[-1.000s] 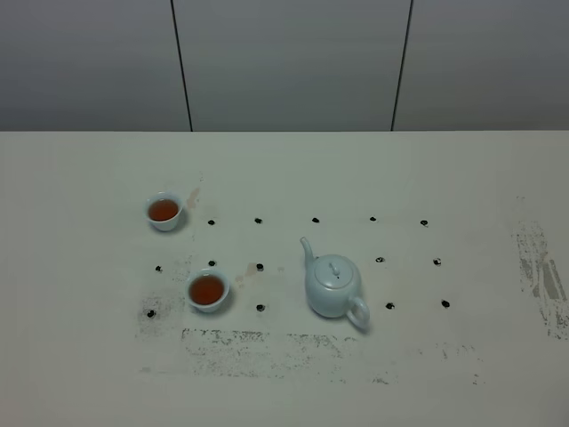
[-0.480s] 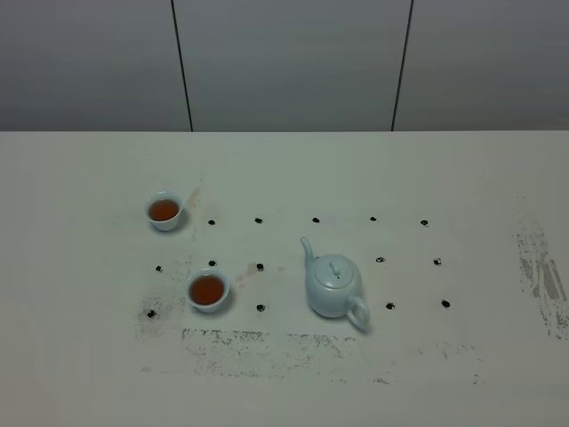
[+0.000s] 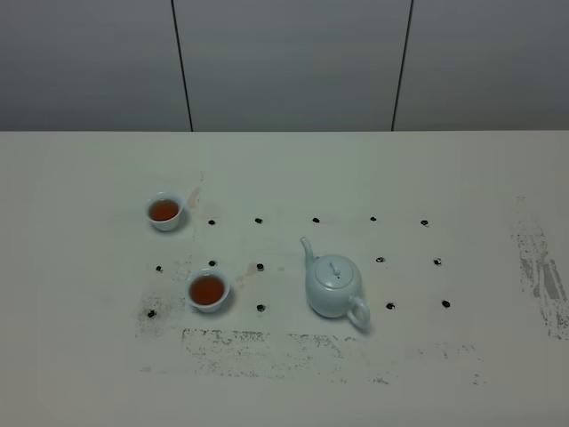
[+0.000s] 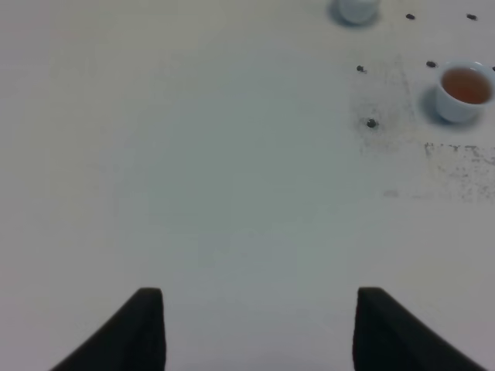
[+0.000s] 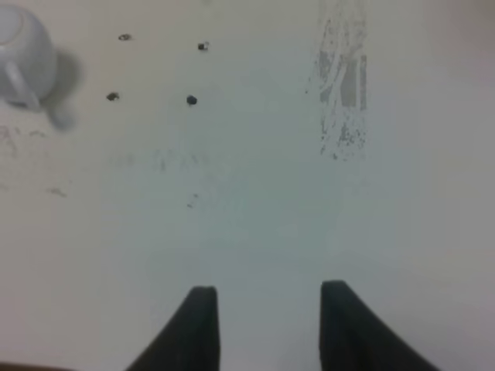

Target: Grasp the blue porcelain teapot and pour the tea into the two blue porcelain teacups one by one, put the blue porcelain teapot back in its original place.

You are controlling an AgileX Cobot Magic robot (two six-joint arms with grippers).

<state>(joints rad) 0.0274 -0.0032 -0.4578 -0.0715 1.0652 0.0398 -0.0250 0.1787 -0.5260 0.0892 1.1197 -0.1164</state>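
Teapot (image 3: pixel 332 286) sits upright at centre of the high view, spout to upper left, handle to lower right, on the table (image 3: pixel 462 178). Two cups with tea left of it: one (image 3: pixel 164 212) upper left, one (image 3: pixel 208 291) lower, nearer the pot. Left gripper (image 4: pixel 259 328) fingers apart over bare table, holding nothing; right gripper (image 5: pixel 267 325) fingers apart too, empty.

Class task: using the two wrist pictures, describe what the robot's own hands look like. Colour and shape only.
Little shows. The left hand appears as two plain black fingers, broad at the base and tapering to blunt tips. The right hand looks the same: two black tapering fingers. No cables or markings are visible, and the arms are out of view.
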